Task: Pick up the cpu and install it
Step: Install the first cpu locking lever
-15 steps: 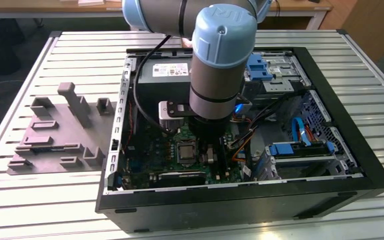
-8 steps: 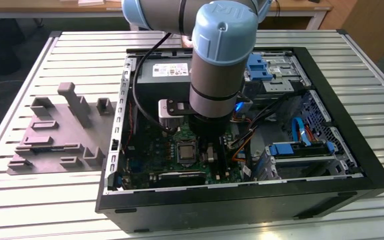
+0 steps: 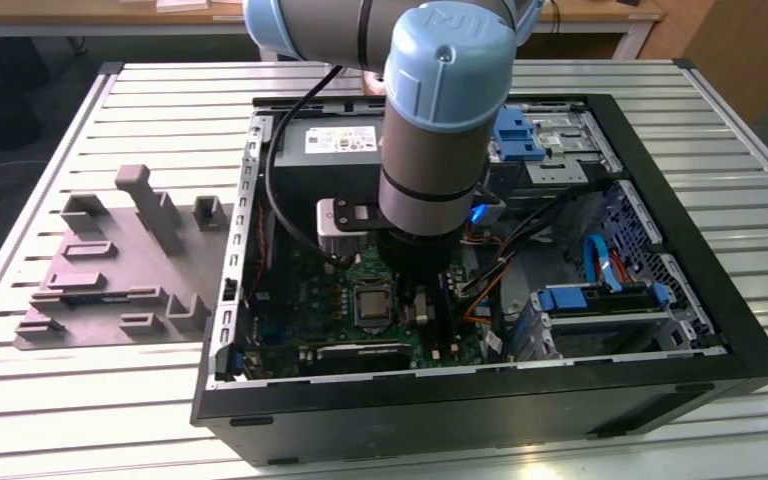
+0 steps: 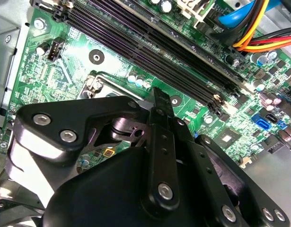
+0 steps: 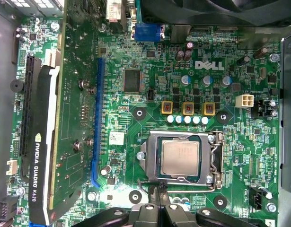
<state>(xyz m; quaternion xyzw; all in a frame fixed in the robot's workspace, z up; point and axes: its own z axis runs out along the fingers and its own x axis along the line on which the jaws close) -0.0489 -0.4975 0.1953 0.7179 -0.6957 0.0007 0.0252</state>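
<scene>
In the exterior view the arm reaches down into the open computer case (image 3: 704, 330) on the slatted bench (image 3: 131, 390), its wrist above the motherboard just beside the socket (image 3: 368, 300). In the second wrist view the gripper (image 4: 160, 101) hangs low over the green board, fingers drawn together to a narrow tip, holding nothing that shows. In the first wrist view the cpu (image 5: 180, 157) lies flat inside the socket frame, gripper just beside that frame. Doing this well likely means square, gentle seating without tilting.
</scene>
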